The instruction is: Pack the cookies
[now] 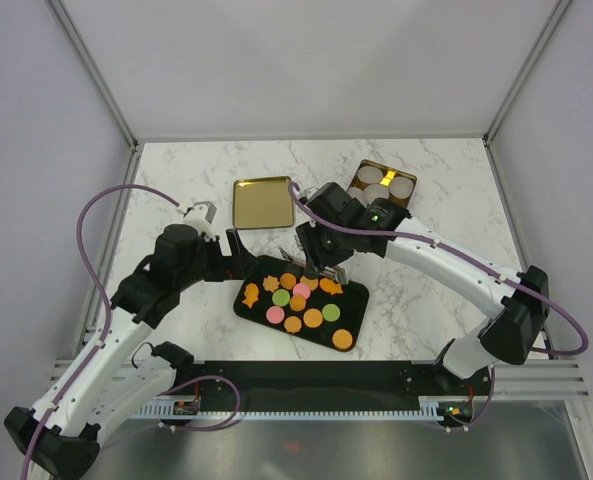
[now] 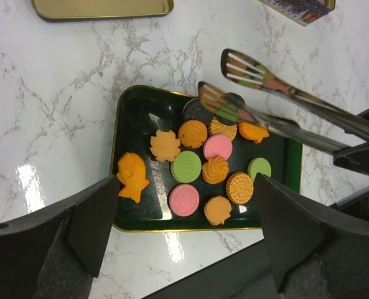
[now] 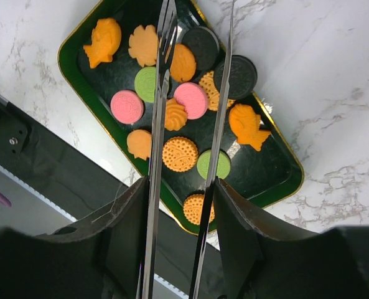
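right gripper (image 3: 179,227) clamped on tongs (image 3: 167,43) over the cookies (image 2: 186,166) at tray's (image 2: 131,118) 1 o'clock, left gripper (image 2: 184,208) wide open at 10

The right arm (image 1: 446,265) holds tongs (image 1: 328,272) over cookies (image 1: 299,291) on a dark tray (image 1: 244,310).

— What colour is the table (image 1: 426,190)?
— White marble with grey veins. The near tray (image 2: 140,118) on it is dark green, rimmed in gold.
— And the cookies (image 2: 192,133)?
— Mostly orange. There are two pink cookies (image 2: 184,199), two green cookies (image 2: 186,166) and two dark cookies (image 3: 200,42), nearly black. The dotted cookie (image 2: 239,187) is orange with a stippled face, and the swirled cookie (image 2: 215,169) is orange too.
— Farther back?
— A plain gold tray (image 1: 262,202), and white paper cups (image 1: 376,192) in a gold-lined tin (image 1: 366,167). The tongs (image 2: 246,70) are silver.
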Tool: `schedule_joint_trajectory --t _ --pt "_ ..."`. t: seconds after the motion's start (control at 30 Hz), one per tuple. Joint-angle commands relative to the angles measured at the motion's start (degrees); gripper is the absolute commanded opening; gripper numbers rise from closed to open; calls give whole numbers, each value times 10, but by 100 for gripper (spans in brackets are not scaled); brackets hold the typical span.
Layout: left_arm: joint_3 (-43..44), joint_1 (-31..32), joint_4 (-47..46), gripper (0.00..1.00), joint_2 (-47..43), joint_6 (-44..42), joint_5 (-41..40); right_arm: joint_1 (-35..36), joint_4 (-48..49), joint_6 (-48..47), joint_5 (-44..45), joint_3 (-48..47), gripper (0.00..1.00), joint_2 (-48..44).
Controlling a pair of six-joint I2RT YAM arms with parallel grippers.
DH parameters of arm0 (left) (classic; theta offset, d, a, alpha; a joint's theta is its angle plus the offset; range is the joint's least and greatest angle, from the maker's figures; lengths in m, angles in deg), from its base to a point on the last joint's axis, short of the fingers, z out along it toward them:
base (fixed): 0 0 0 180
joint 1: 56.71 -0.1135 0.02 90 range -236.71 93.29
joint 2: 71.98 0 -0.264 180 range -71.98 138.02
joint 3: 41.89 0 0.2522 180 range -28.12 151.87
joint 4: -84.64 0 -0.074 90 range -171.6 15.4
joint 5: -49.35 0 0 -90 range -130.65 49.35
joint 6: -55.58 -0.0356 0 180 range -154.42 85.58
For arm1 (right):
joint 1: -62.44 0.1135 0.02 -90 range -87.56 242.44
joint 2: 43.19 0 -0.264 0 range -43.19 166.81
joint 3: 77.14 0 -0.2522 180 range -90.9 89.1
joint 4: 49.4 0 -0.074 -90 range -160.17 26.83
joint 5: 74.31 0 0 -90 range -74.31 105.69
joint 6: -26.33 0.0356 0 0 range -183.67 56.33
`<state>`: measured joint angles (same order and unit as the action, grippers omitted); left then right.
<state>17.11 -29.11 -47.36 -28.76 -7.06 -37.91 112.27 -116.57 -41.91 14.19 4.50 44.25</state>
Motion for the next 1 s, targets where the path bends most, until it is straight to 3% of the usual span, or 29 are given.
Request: schedule_joint_trajectory --t 0.0,0.4,0.97 --pt "9 -1 -1 97 4 -12 3 17 13 -14 8 -22 52 20" --pt "9 -1 1 98 5 -19 6 18 -22 -15 61 -10 53 -6" --pt "7 -1 1 98 5 -20 9 19 -42 -15 56 29 55 -24"
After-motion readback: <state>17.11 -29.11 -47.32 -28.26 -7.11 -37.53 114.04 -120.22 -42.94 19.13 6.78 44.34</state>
